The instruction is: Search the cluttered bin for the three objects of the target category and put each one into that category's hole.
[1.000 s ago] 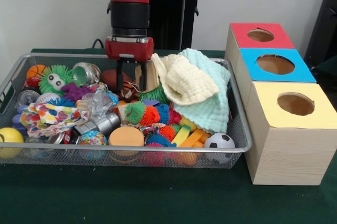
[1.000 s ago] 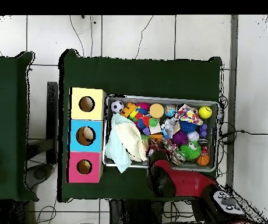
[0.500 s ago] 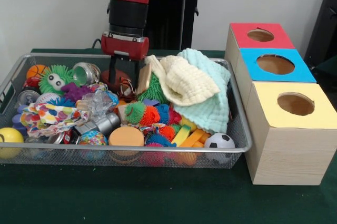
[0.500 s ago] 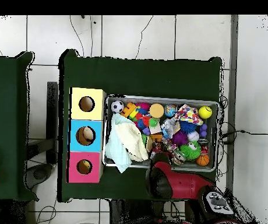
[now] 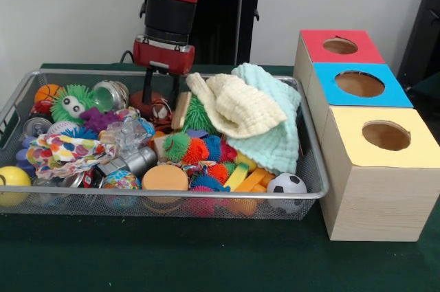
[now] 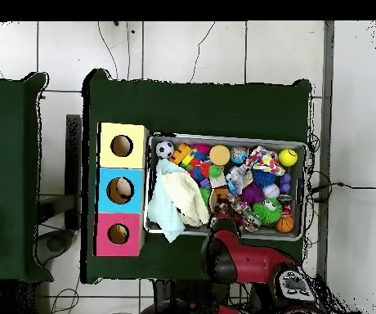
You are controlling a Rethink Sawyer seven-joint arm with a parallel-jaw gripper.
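Front view shows end effector (image 5: 160, 93) fingers apart, seemingly empty, above bin (image 5: 206, 199); overhead hides them.

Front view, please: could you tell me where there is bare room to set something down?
Bare green tablecloth runs in front of the wire bin and the boxes. Inside the bin everything is crowded.

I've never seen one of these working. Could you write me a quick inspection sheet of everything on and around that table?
Surface: dark green table.
Job's things: wire bin full of toys; three boxes with holes, red, blue, yellow.
Clutter: cream cloth, mint cloth, soccer ball, yellow ball, spiky green toy.
Grippers: gripper above the bin's far side, fingers apart.
Cables: wires on tiled floor.
Surroundings: second green table.
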